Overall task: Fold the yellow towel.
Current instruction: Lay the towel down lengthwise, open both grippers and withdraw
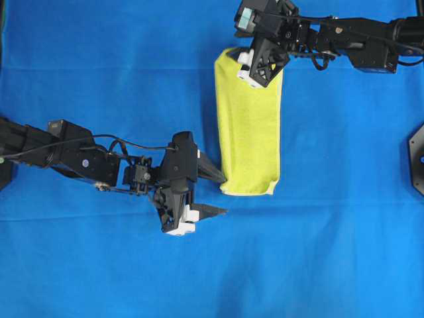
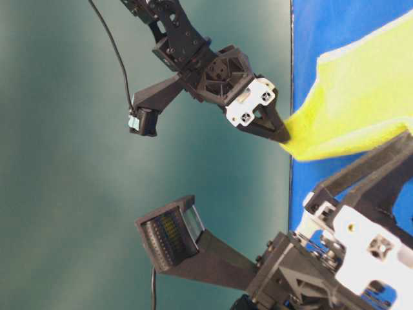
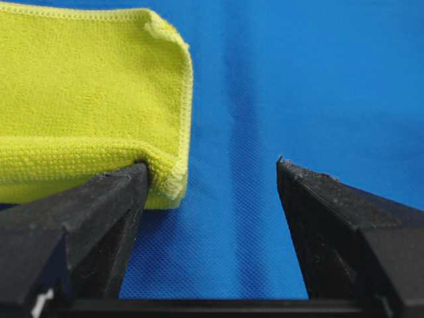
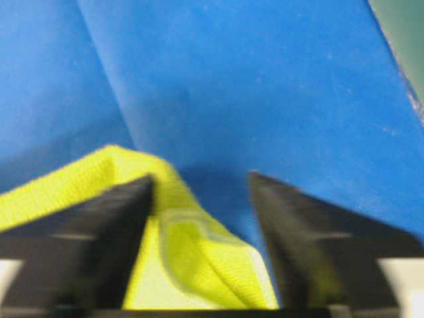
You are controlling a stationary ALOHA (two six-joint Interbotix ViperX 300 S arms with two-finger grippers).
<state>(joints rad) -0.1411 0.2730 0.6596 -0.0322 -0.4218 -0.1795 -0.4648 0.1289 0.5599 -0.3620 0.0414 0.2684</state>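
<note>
So the left gripper (image 1: 213, 192) was sitting at the near-left corner of the yellow towel (image 1: 250, 132), fingers spread wide, with one finger (image 3: 99, 205) touching the folded corner and the other well off on bare blue cloth (image 1: 99, 66). My read is that it was parked there because that corner had been laid down and nothing needed holding at that end (just a guess from how the jaws stood). Moving right, the towel itself lay near the middle of the blue cloth as a long narrow strip, doubled over lengthwise, with the pale stitched hem showing along the edges and the fine bumpy weave clear in the left wrist view. It looked pretty tidy, though the layers weren't perfectly matched at the near end. At the far end the right gripper (image 1: 255, 74) hovered over the other corner, jaws wide too, and from its wrist camera the towel corner sat bunched up between the fingers, not pinched. Another fold across the short way seemed like the sensible next step.
</note>
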